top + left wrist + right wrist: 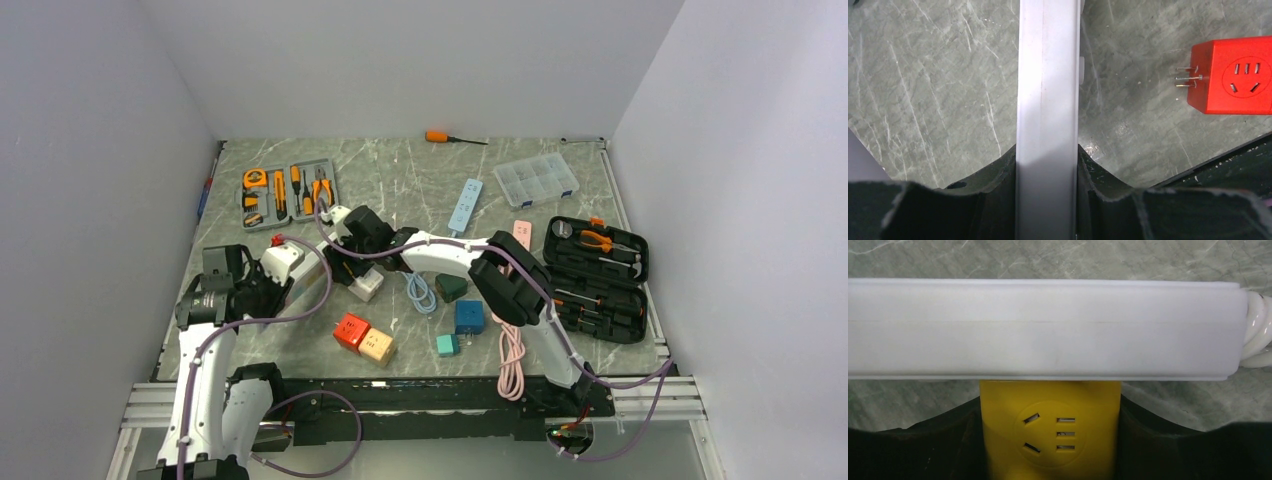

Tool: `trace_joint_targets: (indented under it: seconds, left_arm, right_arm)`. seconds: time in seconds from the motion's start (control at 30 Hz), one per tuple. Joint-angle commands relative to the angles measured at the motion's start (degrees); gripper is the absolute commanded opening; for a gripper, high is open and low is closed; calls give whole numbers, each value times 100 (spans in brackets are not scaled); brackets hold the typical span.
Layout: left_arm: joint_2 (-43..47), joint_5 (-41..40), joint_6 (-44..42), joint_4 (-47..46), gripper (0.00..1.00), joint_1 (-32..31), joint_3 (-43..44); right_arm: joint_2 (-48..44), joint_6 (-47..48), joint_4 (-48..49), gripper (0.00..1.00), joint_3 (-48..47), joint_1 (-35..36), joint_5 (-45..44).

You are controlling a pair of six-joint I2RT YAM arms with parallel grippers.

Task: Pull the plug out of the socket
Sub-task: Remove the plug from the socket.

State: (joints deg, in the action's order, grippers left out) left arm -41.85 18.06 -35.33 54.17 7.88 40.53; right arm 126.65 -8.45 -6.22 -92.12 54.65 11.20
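The left gripper (1048, 160) is pinching the strip (1048, 75). The right gripper (1050, 410) is clamping the plug (1050, 450), its yellow face showing only wrist-side.

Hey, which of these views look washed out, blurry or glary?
Left wrist view: the long white power strip is washed out, with a glare spot on the grey marble tabletop; the red cube adapter is sharp. Right wrist view: the strip is blown out too, the yellow cube plug crisp. Top external view: evenly lit.
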Motion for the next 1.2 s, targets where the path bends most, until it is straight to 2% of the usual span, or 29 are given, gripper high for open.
trace_joint_targets:
  seconds: [0.0, 0.03, 0.2, 0.37, 0.47, 0.63, 0.9, 1.17]
  left_arm:
    - [69, -43, 106, -957, 0, -6, 245]
    - [57, -136, 133, -1030, 0, -5, 222]
    - [-94, -591, 235, -1437, 0, -6, 34]
    - [-337, -1290, 240, -1900, 0, -5, -207]
    - [-376, -1440, 213, -2100, 0, -6, -300]
    - [-353, -1261, 95, -2212, 0, -8, -447]
    - [-614, -271, -102, -2126, 0, -25, -458]
    - [-1331, -119, 91, -2534, 0, -583, -103]
  right_arm:
    - [-408, 123, 130, 16, -37, -39, -179]
    - [-456, 138, 115, 13, -37, -28, -196]
    - [-762, 193, 44, 12, 219, -2, -300]
    - [-1199, 167, 144, 12, 980, 31, -444]
    - [-1440, 81, 245, 12, 1432, 35, -519]
    - [-1793, -57, 326, 12, 1948, 102, -548]
    - [-2458, -311, 569, 14, 3011, 131, -683]
    - [-2712, -529, 763, 16, 3460, 133, -762]
